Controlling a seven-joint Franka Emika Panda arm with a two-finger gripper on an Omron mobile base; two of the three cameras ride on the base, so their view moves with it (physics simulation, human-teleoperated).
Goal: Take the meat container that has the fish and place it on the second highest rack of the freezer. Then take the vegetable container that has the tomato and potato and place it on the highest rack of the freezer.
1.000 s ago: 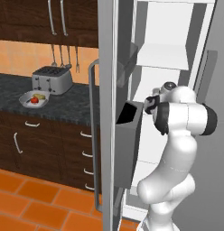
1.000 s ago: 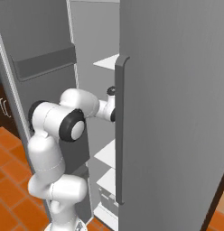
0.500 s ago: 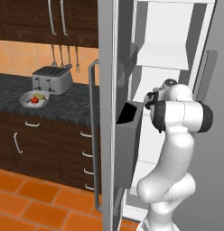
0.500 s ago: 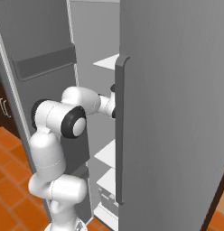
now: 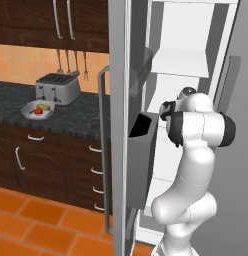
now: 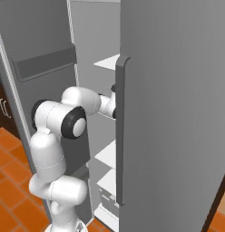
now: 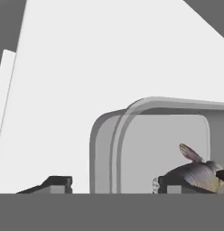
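Jaws: in the hand view the two dark tips stand well apart, gripper [image 7: 111, 185] open. The near left wall of the meat container [image 7: 150, 149] sits in the gap; the right tip overlaps the clear box just in front of the fish [image 7: 195, 173]. Whether either tip touches the wall, cannot tell.

Container rests on a white freezer shelf [image 7: 86, 81], fish inside toward the right. Which rack this is, cannot tell from the hand view.

Base views: arm reaches into the open freezer [image 5: 196, 60] at mid height; wrist hidden behind the door edge in the right base view.

Risks, as judged:
- Grip lands on one corner, not centred: the box could twist or slip when lifted.
- Closing on a thin clear wall may push the box along the shelf rather than clamp it.
- Door bin [image 5: 141, 150] sits close beside the elbow; a wide swing could strike it.
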